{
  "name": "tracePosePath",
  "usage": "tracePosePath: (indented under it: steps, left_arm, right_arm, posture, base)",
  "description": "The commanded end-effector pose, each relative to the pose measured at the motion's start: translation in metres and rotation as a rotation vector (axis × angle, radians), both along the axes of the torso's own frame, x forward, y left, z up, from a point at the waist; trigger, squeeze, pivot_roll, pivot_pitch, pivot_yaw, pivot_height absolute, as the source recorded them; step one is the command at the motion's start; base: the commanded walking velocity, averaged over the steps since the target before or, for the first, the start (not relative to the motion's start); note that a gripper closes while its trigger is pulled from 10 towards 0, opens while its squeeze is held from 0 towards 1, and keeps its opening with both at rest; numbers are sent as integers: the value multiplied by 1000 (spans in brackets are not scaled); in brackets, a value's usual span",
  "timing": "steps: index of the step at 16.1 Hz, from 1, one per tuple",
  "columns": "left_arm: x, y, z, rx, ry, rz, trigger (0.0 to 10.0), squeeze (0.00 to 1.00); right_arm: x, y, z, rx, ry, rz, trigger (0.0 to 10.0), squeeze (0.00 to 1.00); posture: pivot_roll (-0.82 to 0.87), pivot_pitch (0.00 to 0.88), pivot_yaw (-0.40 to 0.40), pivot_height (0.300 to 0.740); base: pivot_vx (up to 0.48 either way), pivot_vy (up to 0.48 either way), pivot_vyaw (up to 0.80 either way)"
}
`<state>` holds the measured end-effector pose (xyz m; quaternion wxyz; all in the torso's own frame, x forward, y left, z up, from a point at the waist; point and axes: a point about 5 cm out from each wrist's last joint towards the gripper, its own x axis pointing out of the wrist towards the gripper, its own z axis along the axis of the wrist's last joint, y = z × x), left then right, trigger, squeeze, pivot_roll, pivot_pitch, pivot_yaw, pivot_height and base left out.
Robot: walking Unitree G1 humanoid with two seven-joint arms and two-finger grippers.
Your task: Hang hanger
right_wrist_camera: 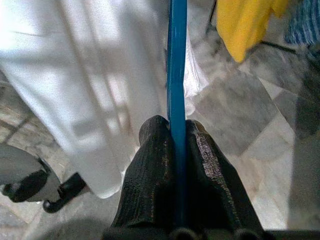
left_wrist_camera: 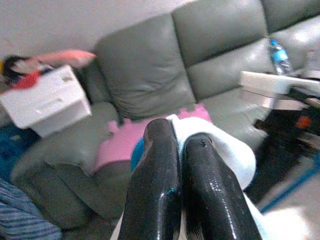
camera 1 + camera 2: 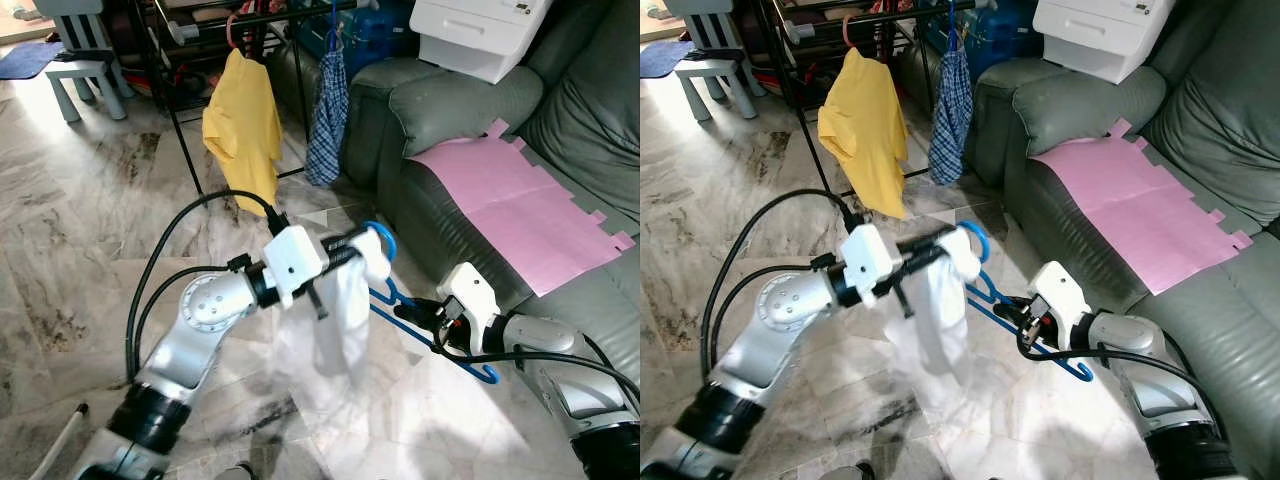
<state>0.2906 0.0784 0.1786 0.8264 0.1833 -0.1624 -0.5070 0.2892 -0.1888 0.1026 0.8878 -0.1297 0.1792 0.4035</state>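
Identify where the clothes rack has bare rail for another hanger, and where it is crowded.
Free: the black rack rail between the yellow shirt and the blue checked garment. Crowded: the rail ends where those garments hang, and the white drawer box on the grey sofa close beside.

The left gripper (image 3: 352,252) pinches a white cloth (image 3: 338,320) draped on a blue hanger (image 3: 420,325); the right gripper (image 3: 425,318) clamps the hanger's bar (sofa (image 3: 440,110) behind, rack (image 3: 180,100) farther).

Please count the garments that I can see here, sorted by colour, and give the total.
Yellow garment: 1, on the rack
Blue checked garment: 1, on the rack
White garment: 1, on the blue hanger held by the left hand and right hand
Total: 3
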Motion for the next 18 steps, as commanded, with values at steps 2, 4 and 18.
tracePosePath:
  steps: [2,4,18]
  left_arm:
    - [-13,-5,9,12,29,-88,10000,0]
    - [-16,-3,8,33,53,-107,10000,0]
    - [-12,-13,-62,88,64,193,10000,0]
  right_arm:
    - [14,-12,0,-3,-45,-140,10000,0]
    - [30,-26,4,48,-74,-337,10000,0]
    - [78,9,125,1224,-56,-635,10000,0]
  posture:
    - [-40,104,-35,740]
    - [-35,104,-34,740]
    - [-48,111,-27,740]
  base:
    - [0,0,0]
    - [0,0,0]
    - [0,0,0]
